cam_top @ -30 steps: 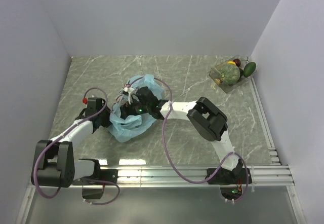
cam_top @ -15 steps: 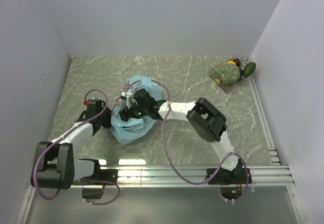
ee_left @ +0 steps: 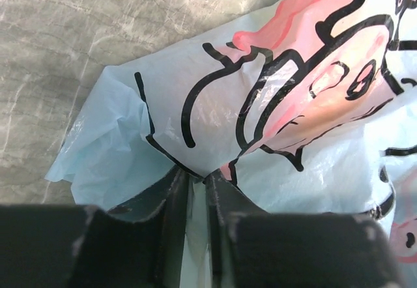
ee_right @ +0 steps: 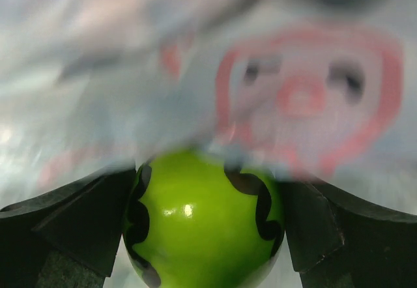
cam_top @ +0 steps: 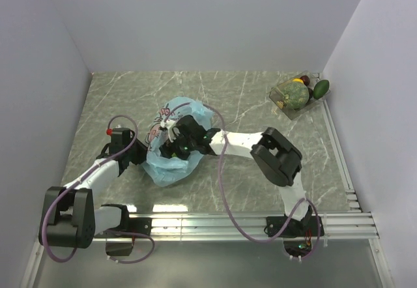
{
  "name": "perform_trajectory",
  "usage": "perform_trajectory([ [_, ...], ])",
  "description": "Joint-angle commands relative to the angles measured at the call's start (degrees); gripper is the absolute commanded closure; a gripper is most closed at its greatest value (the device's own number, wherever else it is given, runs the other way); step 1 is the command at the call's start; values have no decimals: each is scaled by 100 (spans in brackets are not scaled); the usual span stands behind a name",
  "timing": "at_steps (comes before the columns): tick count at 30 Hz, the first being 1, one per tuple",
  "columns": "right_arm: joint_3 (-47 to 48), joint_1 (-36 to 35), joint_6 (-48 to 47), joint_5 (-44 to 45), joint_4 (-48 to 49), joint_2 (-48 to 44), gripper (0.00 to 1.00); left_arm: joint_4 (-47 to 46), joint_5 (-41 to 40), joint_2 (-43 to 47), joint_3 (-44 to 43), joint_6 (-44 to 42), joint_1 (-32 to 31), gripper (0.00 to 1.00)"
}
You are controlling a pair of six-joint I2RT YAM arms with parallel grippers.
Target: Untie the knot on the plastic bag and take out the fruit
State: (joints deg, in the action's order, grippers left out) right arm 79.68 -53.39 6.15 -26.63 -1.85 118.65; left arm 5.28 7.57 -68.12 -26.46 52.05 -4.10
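Observation:
The light-blue plastic bag (cam_top: 171, 146) with pink cartoon prints lies left of the table's middle. My left gripper (cam_top: 140, 156) is shut on a fold of the bag's lower left edge; the left wrist view shows the plastic (ee_left: 260, 92) pinched between the fingers (ee_left: 221, 203). My right gripper (cam_top: 174, 146) reaches into the bag from the right and is shut on a bright green ball fruit (ee_right: 203, 219), with bag plastic (ee_right: 260, 73) blurred close above it. The knot does not show. A ribbed melon (cam_top: 294, 94), a dark green oval fruit (cam_top: 321, 89) and small yellow and orange ones lie at the far right.
A clear rigid tray (cam_top: 279, 96) holds the fruit at the back right corner, by the right wall. Purple cables loop over both arms. A ridged metal rail (cam_top: 228, 223) runs along the near edge.
The right gripper has moved slightly right and toward the near edge inside the bag. The bag has shifted slightly to the right. The left gripper keeps its hold and has barely moved.

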Motion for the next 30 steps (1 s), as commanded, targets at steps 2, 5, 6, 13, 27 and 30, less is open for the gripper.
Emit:
perform_trajectory([
  [2, -417, -32, -211, 404, 44, -1053, 100, -176, -116, 158, 70, 68, 6, 81],
  [5, -655, -23, -185, 475, 176, -1510, 100, -185, -133, 141, 88, 95, 6, 82],
  [6, -751, -31, -193, 475, 176, -1694, 100, -185, -133, 132, 88, 103, 6, 82],
  [13, -1209, -23, -71, 729, 694, -2425, 100, -176, -54, 299, 9, 95, 6, 80],
  [27, -480, 3, -157, 1159, 273, -3655, 100, 1176, -730, 1379, -1133, -976, -3, 37],
  [30, -269, 135, -272, 1528, -8, -3936, 100, 1432, -740, 1494, -1396, -1327, -21, 28],
])
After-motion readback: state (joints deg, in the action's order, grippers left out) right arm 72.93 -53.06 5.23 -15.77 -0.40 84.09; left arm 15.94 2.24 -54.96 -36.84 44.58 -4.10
